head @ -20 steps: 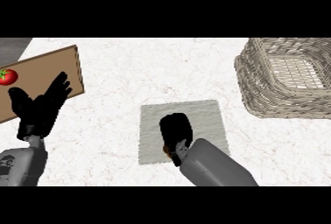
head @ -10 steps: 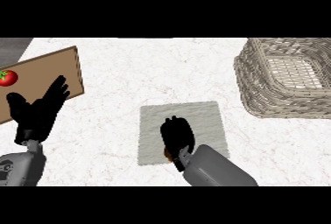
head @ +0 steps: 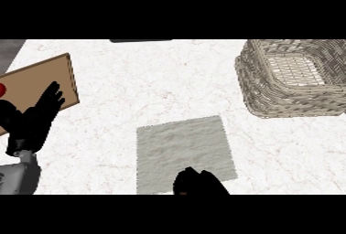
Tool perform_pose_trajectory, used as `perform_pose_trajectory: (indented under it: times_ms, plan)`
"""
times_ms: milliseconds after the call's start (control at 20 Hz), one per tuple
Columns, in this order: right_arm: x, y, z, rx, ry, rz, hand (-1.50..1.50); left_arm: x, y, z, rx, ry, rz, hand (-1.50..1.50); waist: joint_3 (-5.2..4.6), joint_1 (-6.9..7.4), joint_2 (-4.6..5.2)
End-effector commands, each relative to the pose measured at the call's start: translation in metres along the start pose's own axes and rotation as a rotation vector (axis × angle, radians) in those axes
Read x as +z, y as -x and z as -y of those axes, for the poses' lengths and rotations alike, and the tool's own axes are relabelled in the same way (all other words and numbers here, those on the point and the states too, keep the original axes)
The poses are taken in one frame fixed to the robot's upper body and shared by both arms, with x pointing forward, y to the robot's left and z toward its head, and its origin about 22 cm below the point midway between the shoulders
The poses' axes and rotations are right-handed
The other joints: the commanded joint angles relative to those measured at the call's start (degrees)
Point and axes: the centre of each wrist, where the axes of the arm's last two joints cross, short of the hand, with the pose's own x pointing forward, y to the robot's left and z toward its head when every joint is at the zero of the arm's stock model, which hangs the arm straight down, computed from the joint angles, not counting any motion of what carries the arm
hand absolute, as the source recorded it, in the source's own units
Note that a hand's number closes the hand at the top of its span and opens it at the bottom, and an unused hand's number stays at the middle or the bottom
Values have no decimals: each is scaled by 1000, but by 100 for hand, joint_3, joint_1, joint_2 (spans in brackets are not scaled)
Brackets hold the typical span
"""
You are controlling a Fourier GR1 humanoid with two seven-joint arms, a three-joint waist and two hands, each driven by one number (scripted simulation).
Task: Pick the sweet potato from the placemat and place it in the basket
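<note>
The grey placemat [head: 184,148] lies on the white counter, and its top shows bare. My right hand [head: 197,183] sits at its near edge, at the bottom of the view, fingers curled. A small reddish-brown bit of the sweet potato [head: 181,192] peeks out at the hand's lower left; the hand hides the rest. The woven basket [head: 260,98] stands at the far right, nothing visible inside it. My left hand [head: 32,119] rests open at the left edge, fingers up.
A wooden cutting board [head: 37,82] lies at the far left with a red item [head: 2,88] on it, partly cut off by the view's edge. White marble counter stretches between the placemat and the basket.
My right hand has drawn back from the middle of the placemat to its near edge, leaving the mat bare. The left hand has stayed where it was.
</note>
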Motion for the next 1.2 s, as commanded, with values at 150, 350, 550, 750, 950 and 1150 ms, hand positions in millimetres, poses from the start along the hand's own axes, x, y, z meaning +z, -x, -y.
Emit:
perform_pose_trajectory:
  times_ms: [150, 350, 550, 750, 950, 1150]
  plan:
    - [78, -31, 19, -385, 265, 260, 150, 5, 0, -5, 12, 2, 5, 0, 4, 26, 10]
    - [131, -34, 59, -343, 432, 293, 150, 8, -1, -2, 8, 6, 8, 0, -7, 95, 24]
    - [156, -44, 86, -336, 538, 237, 150, 8, 11, -2, -1, 29, 4, 0, -18, 166, 59]
    - [169, -42, 113, -318, 621, 172, 150, -6, -4, -1, -17, 34, 10, 0, -18, 202, 82]
    - [177, -45, 123, -252, 673, 136, 150, 3, 9, 14, -6, 24, 11, 0, -23, 202, 64]
    - [161, -37, 143, -254, 744, 115, 150, -10, -11, 14, -5, 30, 11, 0, -19, 245, 86]
